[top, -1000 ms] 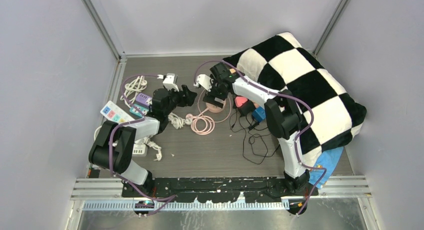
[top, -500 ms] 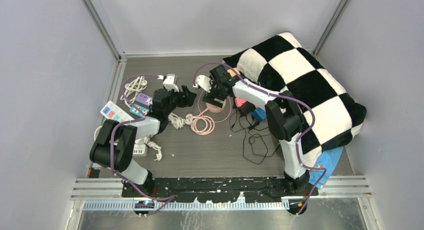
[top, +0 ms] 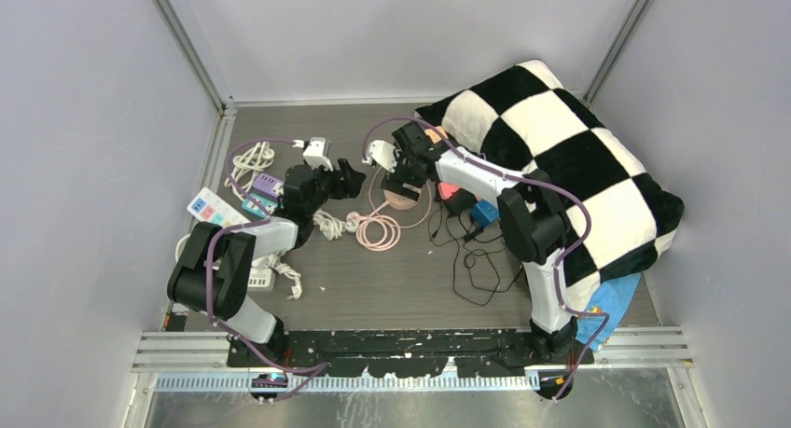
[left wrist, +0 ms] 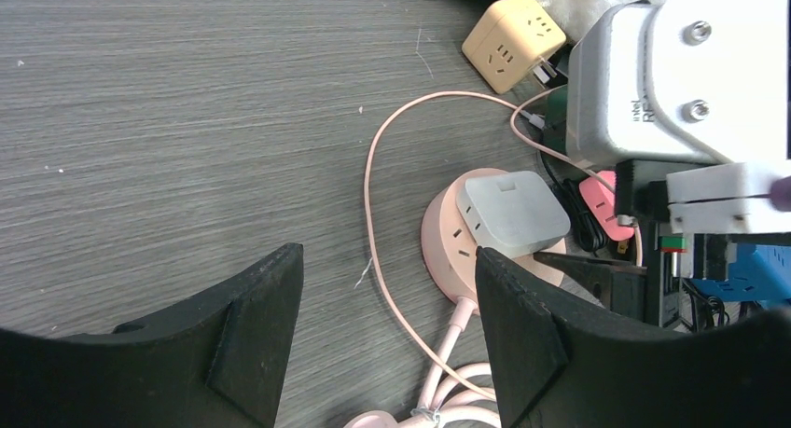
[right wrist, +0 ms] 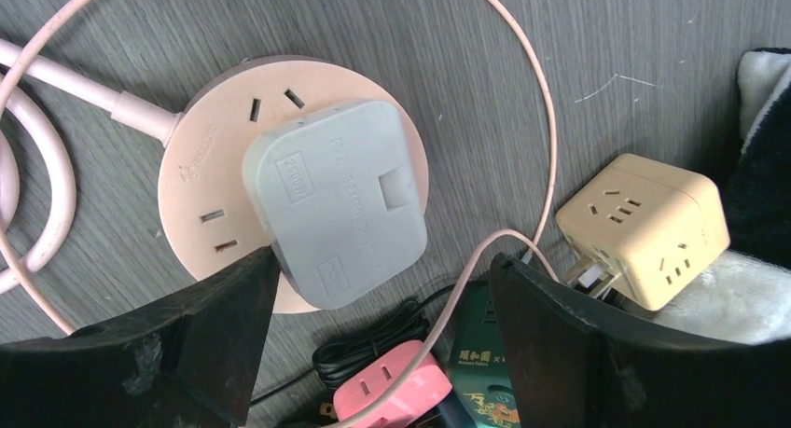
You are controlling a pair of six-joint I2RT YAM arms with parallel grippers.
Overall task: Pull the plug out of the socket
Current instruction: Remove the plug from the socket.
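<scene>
- Well short of the round pink plastic socket point(top: 403, 200), toward the arm bases, a thin black cable point(top: 476, 271) loops loosely on the dark wood-grain table point(top: 373, 293).
- Just on the near side of the socket lies its coiled pink cord point(top: 378, 230), which joins the socket's rim.
- To the left of the socket, the left gripper point(left wrist: 387, 255) hovers with its jaws apart and nothing between them. It points at the socket but is clear of it, so nothing is pinning the socket down.
- On top of the socket sits the grey square plug point(right wrist: 336, 200), fully seated and covering about half the face.
- Directly above the socket, the right gripper point(right wrist: 382, 258) straddles the plug with its jaws spread. One finger is just beside a plug corner and the other is well apart from it, so nothing is clamped yet.
- Risk: the plug sits off-centre in that gap, so closing could shove or twist it and give a skewed, slipping hold.
- Risk: a thin pink cable point(right wrist: 546, 120) curls around the socket and dips between the fingers, where it could be pinched along with the plug.
- Risk: the socket looks loose on the table. With the left gripper not pressing on it, an upward pull may lift socket and plug together.
- Beyond the socket's right side rests a yellow cube adaptor point(right wrist: 644, 227), against the black-and-white chequered cushion point(top: 560, 139).
</scene>
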